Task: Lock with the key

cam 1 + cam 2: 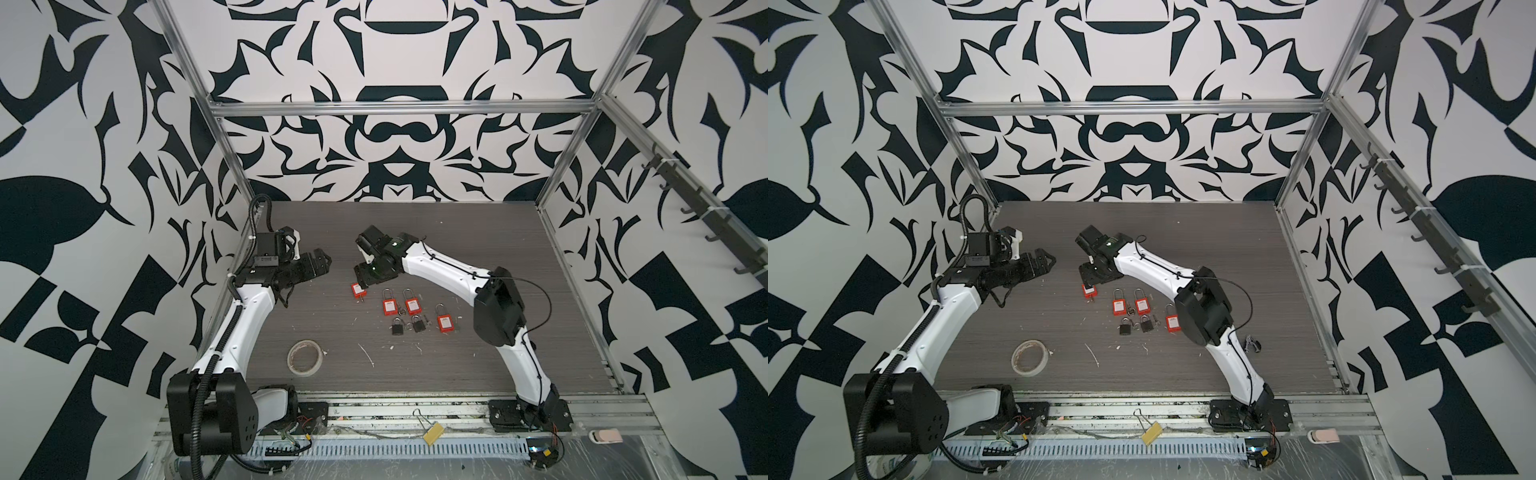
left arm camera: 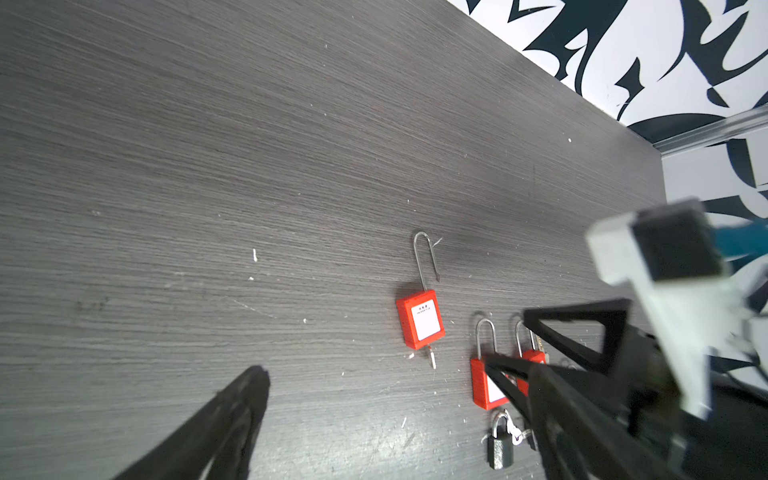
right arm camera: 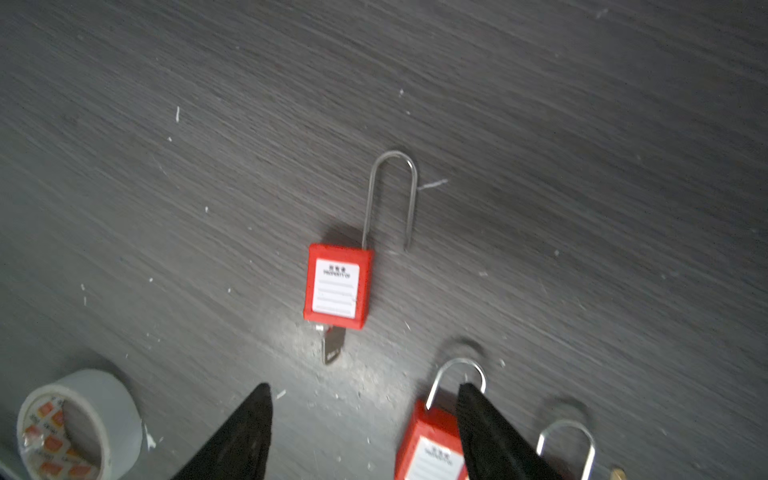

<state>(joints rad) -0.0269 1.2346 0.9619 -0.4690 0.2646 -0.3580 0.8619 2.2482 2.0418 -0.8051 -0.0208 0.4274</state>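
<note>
A red padlock lies flat on the dark table, also seen in both top views and in the left wrist view. Its long steel shackle is raised, with the free leg out of the body. A key sticks out of the bottom of the body. My right gripper hovers just over the key end, open with nothing between its fingers. My left gripper is open and empty, off to the left of the padlock.
Three more red padlocks and two small black ones lie close by, to the right of and nearer than the open one. A tape roll sits toward the front left.
</note>
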